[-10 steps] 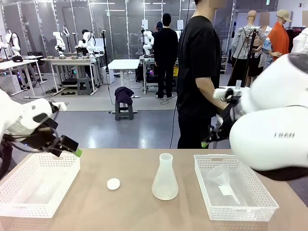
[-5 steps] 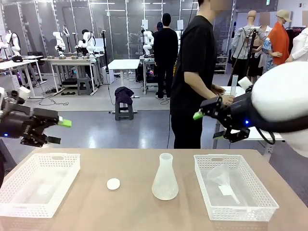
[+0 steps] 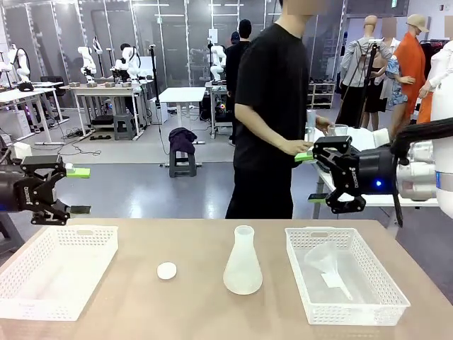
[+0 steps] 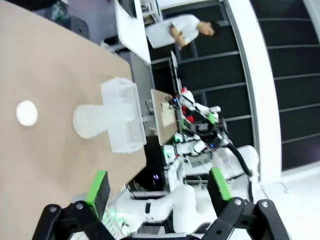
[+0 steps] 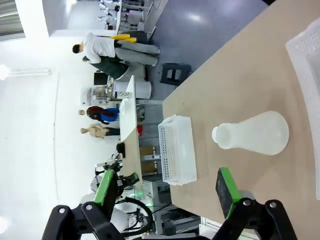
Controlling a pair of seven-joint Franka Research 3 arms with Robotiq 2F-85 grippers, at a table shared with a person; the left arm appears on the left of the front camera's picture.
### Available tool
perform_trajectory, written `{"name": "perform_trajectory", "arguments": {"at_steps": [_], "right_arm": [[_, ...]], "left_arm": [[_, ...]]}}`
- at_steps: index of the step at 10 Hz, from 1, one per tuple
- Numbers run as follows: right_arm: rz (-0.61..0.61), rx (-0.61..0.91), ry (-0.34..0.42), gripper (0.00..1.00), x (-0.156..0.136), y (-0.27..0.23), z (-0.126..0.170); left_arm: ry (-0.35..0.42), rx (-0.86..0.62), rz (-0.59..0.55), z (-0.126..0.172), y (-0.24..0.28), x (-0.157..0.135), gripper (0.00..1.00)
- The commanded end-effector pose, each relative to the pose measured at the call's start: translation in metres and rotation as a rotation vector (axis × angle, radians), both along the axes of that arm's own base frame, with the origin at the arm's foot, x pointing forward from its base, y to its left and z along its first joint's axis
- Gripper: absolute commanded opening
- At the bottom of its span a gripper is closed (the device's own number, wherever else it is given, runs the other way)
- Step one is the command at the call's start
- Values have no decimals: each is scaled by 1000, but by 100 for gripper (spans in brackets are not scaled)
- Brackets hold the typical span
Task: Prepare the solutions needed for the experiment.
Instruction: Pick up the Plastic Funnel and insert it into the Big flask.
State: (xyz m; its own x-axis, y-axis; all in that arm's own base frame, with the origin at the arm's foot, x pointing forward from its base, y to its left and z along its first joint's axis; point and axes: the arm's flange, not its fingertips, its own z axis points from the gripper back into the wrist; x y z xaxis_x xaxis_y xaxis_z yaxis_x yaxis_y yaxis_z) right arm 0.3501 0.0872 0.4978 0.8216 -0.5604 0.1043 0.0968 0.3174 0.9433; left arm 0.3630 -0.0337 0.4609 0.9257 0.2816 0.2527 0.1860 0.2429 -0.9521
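Note:
No solutions are in view. A frosted conical flask (image 3: 242, 263) stands empty at mid-table, with a small white disc (image 3: 167, 270) to its left. My left gripper (image 3: 80, 191) hovers open above the left basket's far edge, its fingers level and pointing right. My right gripper (image 3: 310, 177) hangs open above the right basket's far edge and points left. The left wrist view looks past the open left gripper (image 4: 157, 186) to the flask (image 4: 95, 120) and disc (image 4: 26, 113). In the right wrist view, the flask (image 5: 255, 134) lies beyond the open right gripper (image 5: 166, 186).
A white mesh basket (image 3: 113, 248) sits at the left. Another basket (image 3: 294, 244) at the right holds a clear funnel (image 3: 329, 265). A person in black (image 3: 272, 106) stands behind the table, hands at clear containers (image 3: 338, 129) on a side table.
Both arms have lifted away from the baskets and turned their grippers level, facing each other. The person has shifted left and turned toward the side table.

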Motion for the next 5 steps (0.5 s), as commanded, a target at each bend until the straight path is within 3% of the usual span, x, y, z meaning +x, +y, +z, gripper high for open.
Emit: {"name": "perform_trajectory", "arguments": {"at_steps": [1,2,3,5], "right_arm": [[61,68,-14,100,-13,-3,-40],[81,59,-34,100,-12,-3,-43],[20,34,5,100,2,-2,-9],[20,34,5,100,2,-2,-9]], "left_arm": [[-13,-19,-76,-5,0,6,100],[-15,-23,-74,-8,0,8,100],[-17,-22,-103,-9,-2,7,100],[22,-20,-72,-11,-1,-1,100]]}}
